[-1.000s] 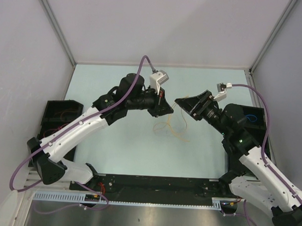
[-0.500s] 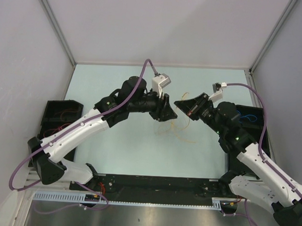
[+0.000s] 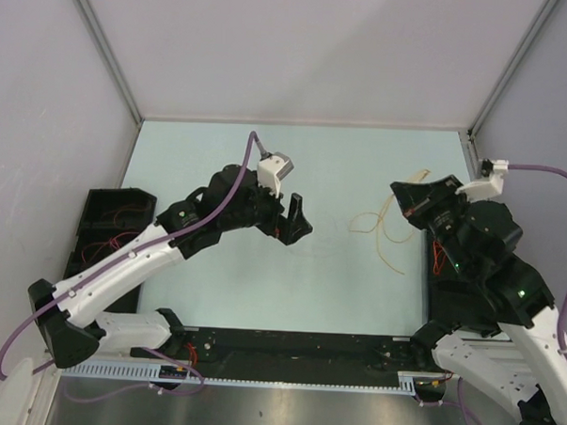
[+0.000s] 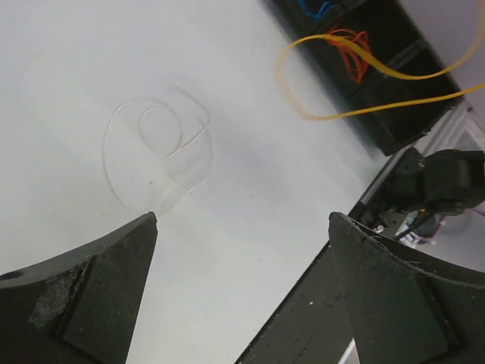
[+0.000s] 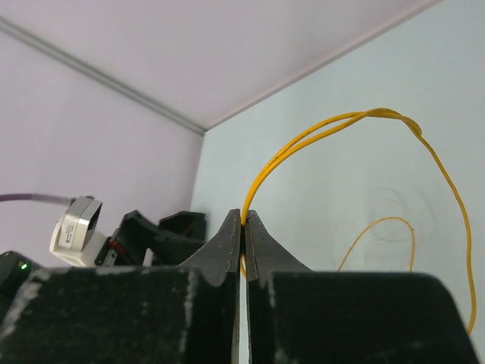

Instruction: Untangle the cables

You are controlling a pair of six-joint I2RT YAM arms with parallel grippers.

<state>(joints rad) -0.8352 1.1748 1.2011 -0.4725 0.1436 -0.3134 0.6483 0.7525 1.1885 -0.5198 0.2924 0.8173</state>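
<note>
While the left gripper (image 4: 242, 220) hangs over the table (image 3: 220, 153) with its fingers spread wide and nothing between them, a pale cable (image 4: 155, 148), nearly clear, lies coiled on the surface just beyond. Farther right, the right gripper (image 5: 243, 221) is pinched tight on the yellow cable (image 5: 333, 121), which loops out ahead of it. Past that, a black bin (image 4: 379, 38) holds a red cable (image 4: 350, 53) and a blue cable (image 4: 318, 9).

Text: we read none in any view; labels: none legible; brands: none; numbers: none; signs: none
</note>
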